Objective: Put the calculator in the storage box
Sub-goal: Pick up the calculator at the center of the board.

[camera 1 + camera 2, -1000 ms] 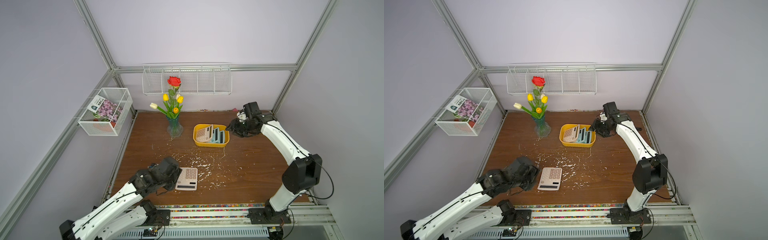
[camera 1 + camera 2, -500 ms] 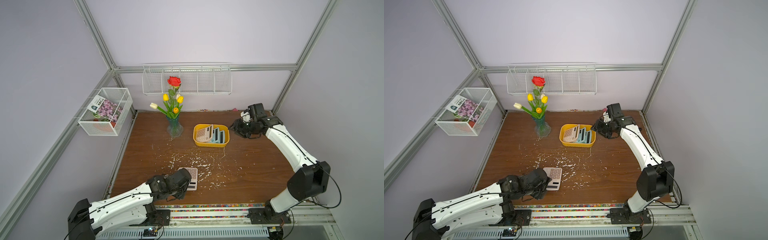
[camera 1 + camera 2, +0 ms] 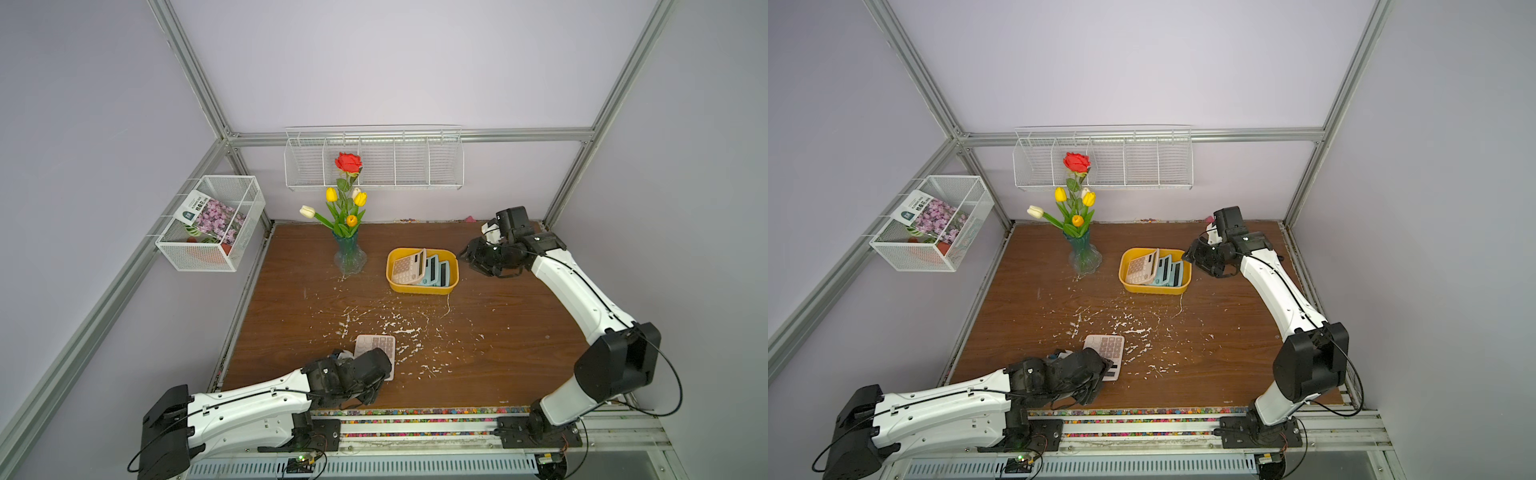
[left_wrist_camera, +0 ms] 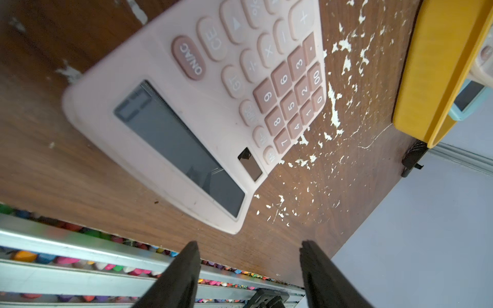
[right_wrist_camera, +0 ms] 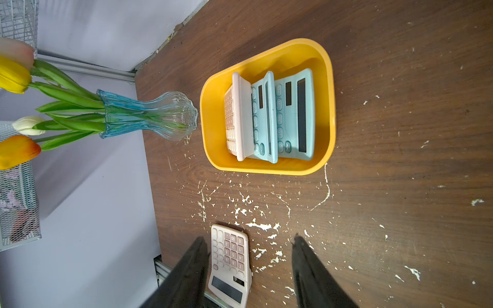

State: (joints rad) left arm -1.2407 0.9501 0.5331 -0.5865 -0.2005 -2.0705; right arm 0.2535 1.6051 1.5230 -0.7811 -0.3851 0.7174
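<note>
The left gripper stands open: in the left wrist view its two black fingers are well apart with the table's front edge, metal rails and coloured beads between them, and it holds nothing. Their bases are cut off by the edge of the picture. Just beyond the tips lies the calculator, pink, flat on the table with keys up and the display end nearest the fingers; a strip of wood separates it from the tips. Its far key rows run out of that picture. In both top views the wrist of the left arm covers the display end, so only the key end shows and the fingers themselves are hidden. The right gripper is open and empty as well; in a top view it is a dark cluster just beside one short end of the storage box, and its fingers are hard to make out there. The yellow storage box sits well apart from the calculator, across a patch of white flecks. Inside it a cream calculator leans on its edge against two blue calculators, which overlap so that each is partly hidden. A glass vase stands near the box.
</note>
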